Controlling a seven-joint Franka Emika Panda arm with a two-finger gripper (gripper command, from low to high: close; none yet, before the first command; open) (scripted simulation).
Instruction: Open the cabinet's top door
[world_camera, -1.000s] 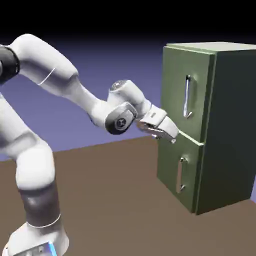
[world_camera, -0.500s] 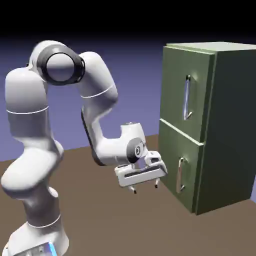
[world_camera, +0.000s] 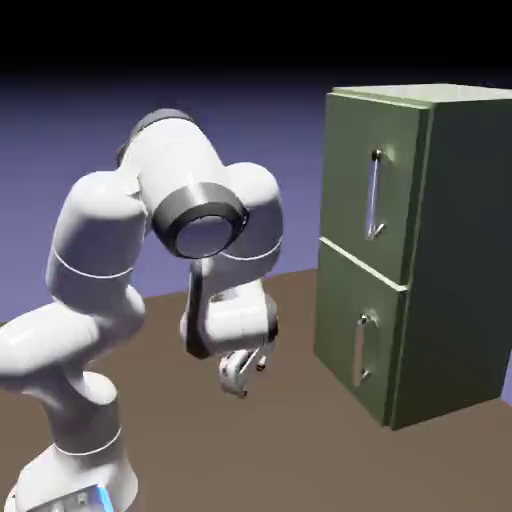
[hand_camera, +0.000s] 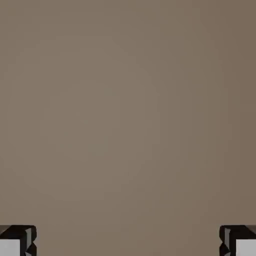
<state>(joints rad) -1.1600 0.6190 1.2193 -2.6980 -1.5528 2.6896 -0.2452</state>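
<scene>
The cabinet (world_camera: 420, 250) is seen standing upright on the brown table (world_camera: 300, 440) at the right of the exterior view, its olive-green front turned toward the arm and its pale top visible above. The top door (world_camera: 372, 180) is found flush with the cabinet's front, with no gap visible along its edges, and its long vertical silver handle (world_camera: 375, 195) is seen lying close against the panel. The lower door (world_camera: 362, 335) beneath it is likewise observed shut, with its shorter handle (world_camera: 360, 352) in place. The white arm (world_camera: 150, 260) is seen folded over on itself at the left and centre of the exterior view, and the gripper (world_camera: 243, 375) is found low, pointed down at the table and close above it, to the left of the cabinet and clearly apart from it; no contact with either door or handle is observed. In the hand view only plain brown table surface (hand_camera: 128, 110) is shown, with the two fingertips (hand_camera: 17, 241) noted at the bottom corners, set wide apart. The jaws are recorded as spread to their full width, with nothing seen between them.
</scene>
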